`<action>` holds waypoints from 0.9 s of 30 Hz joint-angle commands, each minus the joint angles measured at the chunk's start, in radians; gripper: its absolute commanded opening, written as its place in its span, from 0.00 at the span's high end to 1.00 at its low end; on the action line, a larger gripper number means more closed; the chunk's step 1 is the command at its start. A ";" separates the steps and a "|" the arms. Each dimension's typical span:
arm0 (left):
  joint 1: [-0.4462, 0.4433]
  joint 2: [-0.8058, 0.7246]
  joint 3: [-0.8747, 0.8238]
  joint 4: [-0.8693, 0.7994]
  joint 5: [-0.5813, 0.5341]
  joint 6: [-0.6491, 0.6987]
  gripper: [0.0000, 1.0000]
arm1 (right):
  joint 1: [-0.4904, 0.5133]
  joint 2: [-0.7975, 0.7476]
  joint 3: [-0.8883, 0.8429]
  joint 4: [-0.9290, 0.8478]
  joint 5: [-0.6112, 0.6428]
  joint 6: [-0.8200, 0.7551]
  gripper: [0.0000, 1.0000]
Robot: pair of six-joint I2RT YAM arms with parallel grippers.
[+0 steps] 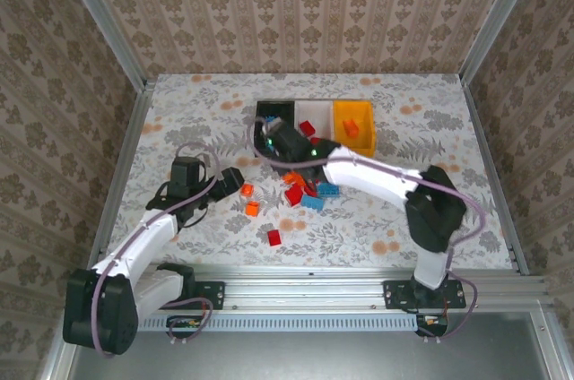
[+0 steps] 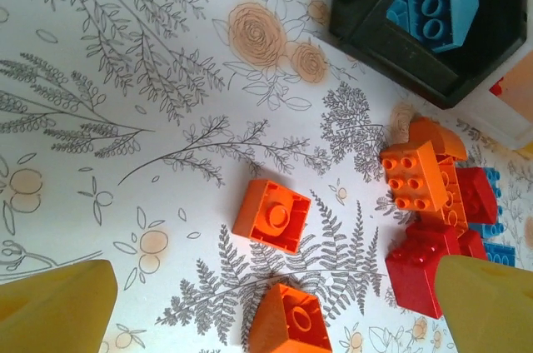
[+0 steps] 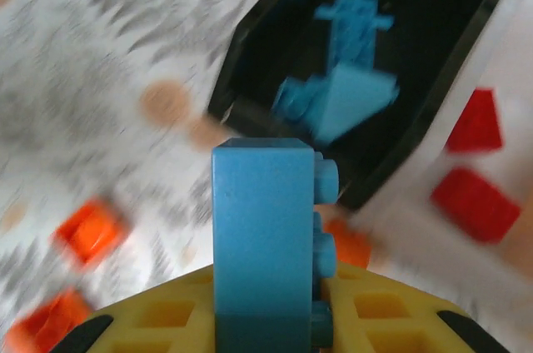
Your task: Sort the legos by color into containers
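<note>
My right gripper (image 3: 266,315) is shut on a light blue lego (image 3: 262,228), held upright between its yellow fingers (image 3: 146,320) in a blurred view. Just beyond it is the black container (image 3: 441,20), with several blue legos (image 3: 346,91) inside. From above, this gripper (image 1: 289,143) hovers at the near edge of the black container (image 1: 263,109). My left gripper (image 1: 230,179) is open over the table, its yellow fingers (image 2: 58,307) standing wide apart. Two orange legos (image 2: 271,216) (image 2: 287,320) lie between them. A pile of orange (image 2: 416,174) and red legos (image 2: 429,261) lies to their right.
The white container (image 1: 314,104) holds red legos (image 3: 475,203). The orange-yellow container (image 1: 359,111) holds an orange one (image 1: 352,128). On the floral table, a red lego (image 1: 274,237) lies apart, near the front. A mixed pile (image 1: 305,192) sits under the right arm.
</note>
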 commanded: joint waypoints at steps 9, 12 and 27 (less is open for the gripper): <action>-0.007 -0.001 0.008 -0.048 0.041 -0.011 0.00 | -0.142 0.497 0.652 -0.249 -0.031 -0.034 0.70; -0.011 0.003 0.014 -0.050 0.046 -0.009 0.00 | -0.147 0.556 0.741 -0.299 -0.037 -0.037 0.67; -0.262 0.152 0.125 -0.162 -0.149 0.094 0.08 | -0.061 0.088 0.260 0.001 0.047 -0.020 0.43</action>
